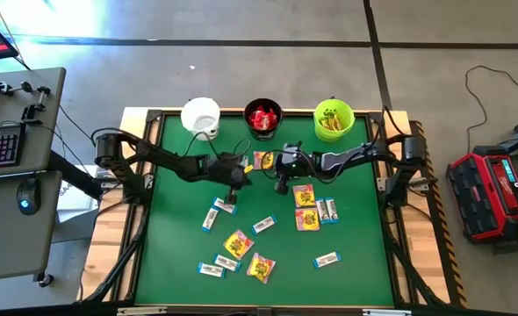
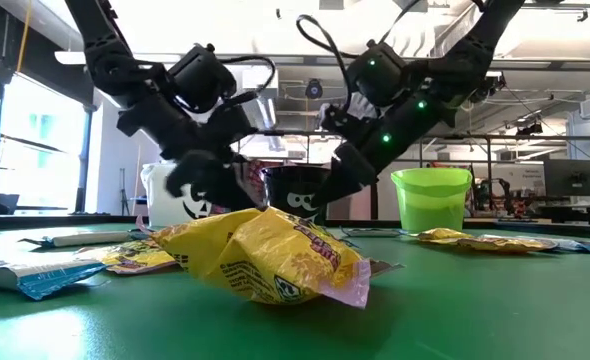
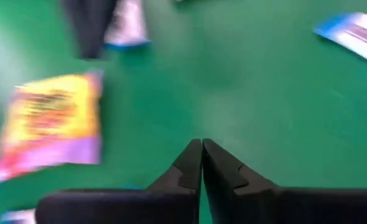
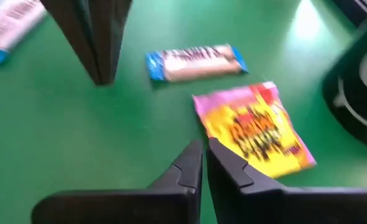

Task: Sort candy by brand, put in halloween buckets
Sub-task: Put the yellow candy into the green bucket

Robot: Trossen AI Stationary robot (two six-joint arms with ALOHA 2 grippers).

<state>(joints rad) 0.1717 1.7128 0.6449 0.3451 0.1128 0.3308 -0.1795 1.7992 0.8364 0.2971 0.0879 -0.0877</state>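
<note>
**Ana:** Closest to the low camera lies a crumpled yellow-and-pink packet (image 2: 265, 255), filling the lower centre of that frame. What is the largest thing overall?

**Ben:** From above, the green table (image 1: 356, 281) fills the middle of the frame. Next in size, two dark arms reach inward from its left and right edges. The left gripper (image 3: 201, 149) sits just left of centre, fingers pressed together on nothing. The right gripper (image 4: 203, 151) sits just right of centre, fingers also pressed together and empty.

**Ana:** And the buckets?

**Ben:** Three stand in a row along the table's upper edge: the white bucket (image 1: 201, 115) at left, the black bucket (image 1: 263, 118) in the middle holding red packets, the lime green bucket (image 1: 334, 119) at right holding yellow ones.

**Ana:** Where is the loose candy?

**Ben:** Scattered over the lower half: more yellow-and-pink packets and narrow white-and-blue bars (image 1: 263, 225). One yellow-and-pink packet (image 4: 253, 125) lies just beyond the right fingertips, not touching.

**Ana:** How would they handle?

**Ben:** Probably light, soft and crinkly, likely slippery. I would pinch a raised edge or crimped end.
</note>
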